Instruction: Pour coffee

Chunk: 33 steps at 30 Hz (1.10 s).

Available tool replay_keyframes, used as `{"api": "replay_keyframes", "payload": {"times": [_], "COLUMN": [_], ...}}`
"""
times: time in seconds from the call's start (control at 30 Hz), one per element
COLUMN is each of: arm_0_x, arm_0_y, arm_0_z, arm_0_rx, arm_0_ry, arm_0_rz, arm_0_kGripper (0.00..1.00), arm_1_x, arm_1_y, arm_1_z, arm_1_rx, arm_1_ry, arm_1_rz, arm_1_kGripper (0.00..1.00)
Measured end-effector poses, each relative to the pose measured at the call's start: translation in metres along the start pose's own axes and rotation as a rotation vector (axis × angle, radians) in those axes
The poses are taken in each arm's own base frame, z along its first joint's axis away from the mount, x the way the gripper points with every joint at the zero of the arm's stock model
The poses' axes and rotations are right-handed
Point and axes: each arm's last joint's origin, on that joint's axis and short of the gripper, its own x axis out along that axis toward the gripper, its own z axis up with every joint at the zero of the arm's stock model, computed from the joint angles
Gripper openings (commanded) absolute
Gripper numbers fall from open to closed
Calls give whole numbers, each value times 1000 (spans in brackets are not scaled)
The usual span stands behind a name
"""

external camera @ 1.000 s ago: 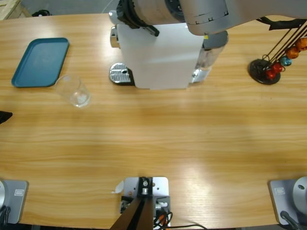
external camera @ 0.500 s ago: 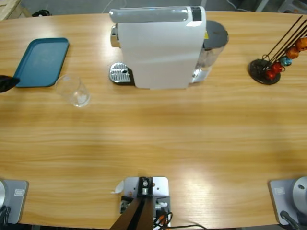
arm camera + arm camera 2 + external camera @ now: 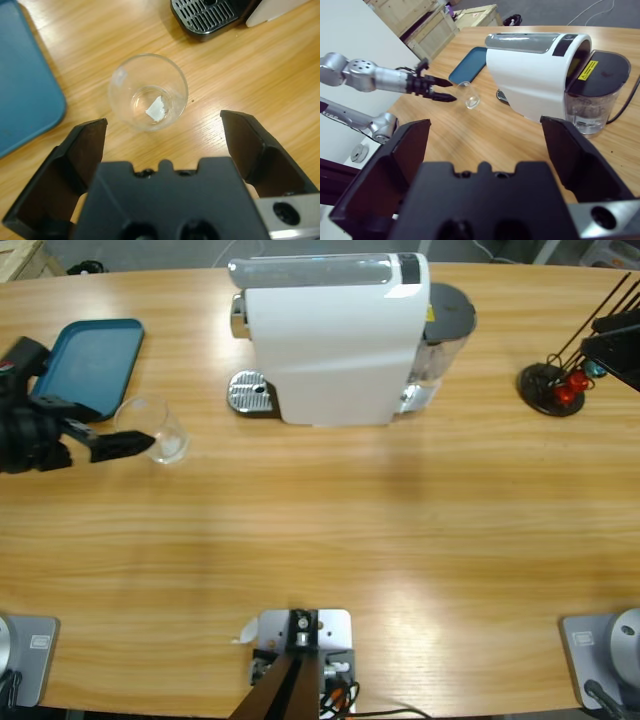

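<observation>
Wooden planks of a long table (image 3: 330, 530) carry the whole scene. From the high view's left edge the left gripper (image 3: 125, 435) comes in with its jaws spread wide and nothing held, one jaw tip just beside a small clear glass tumbler (image 3: 148, 92). That tumbler stands upright between a blue tray (image 3: 86, 368) and the drip grate of a white coffee machine (image 3: 335, 340); no coffee lies in it. Off at the right edge, the right gripper (image 3: 618, 340) hangs wide open and empty over a capsule stand (image 3: 555, 388).
</observation>
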Motion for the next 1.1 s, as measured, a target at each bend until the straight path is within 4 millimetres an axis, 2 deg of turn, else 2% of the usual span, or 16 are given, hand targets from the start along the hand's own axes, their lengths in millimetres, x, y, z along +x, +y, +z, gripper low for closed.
{"api": "replay_keyframes", "payload": {"times": [0.23, 0.4, 0.43, 0.5, 0.53, 0.6, 0.67, 0.7, 0.77, 0.87, 0.9, 0.93, 0.97, 1.1], "arm_0_x": [34, 39, 40, 42, 44, 51, 57, 60, 65, 73, 74, 75, 76, 77], "arm_0_y": [-4, -2, -2, -2, -2, -2, -3, -4, -6, -8, -9, -9, -9, -9], "arm_0_z": [4, 7, 8, 10, 11, 12, 12, 12, 12, 13, 14, 14, 14, 13], "arm_0_rx": [6, 6, 5, 4, 3, 4, 7, 10, 20, 40, 45, 51, 60, 105], "arm_0_ry": [49, 33, 24, 6, 2, 7, 18, 21, 19, 17, 11, 7, 5, -11], "arm_0_rz": [12, 56, 68, 83, 87, 93, 95, 94, 90, 86, 85, 84, 83, 80], "arm_0_kGripper": [990, 994, 985, 896, 908, 795, 769, 673, 560, 517, 329, 35, 0, 0], "arm_1_x": [2, 5, 6, 5, 4, 3, 1, 0, -2, -7, -8, -10, -11, -11], "arm_1_y": [-3, -9, -10, -11, -12, -14, -17, -18, -21, -25, -26, -27, -28, -31], "arm_1_z": [-6, -16, -18, -20, -22, -27, -33, -36, -42, -51, -53, -55, -57, -63], "arm_1_rx": [22, 31, 33, 40, 45, 54, 62, 66, 75, 88, 93, 98, 103, 113], "arm_1_ry": [15, 43, 48, 52, 53, 56, 64, 66, 71, 69, 68, 65, 64, 76], "arm_1_rz": [-14, -38, -40, -43, -44, -45, -50, -51, -54, -54, -53, -52, -52, -59], "arm_1_kGripper": [1000, 1000, 1000, 1000, 1000, 1000, 1000, 1000, 1000, 1000, 1000, 1000, 1000, 1000]}}
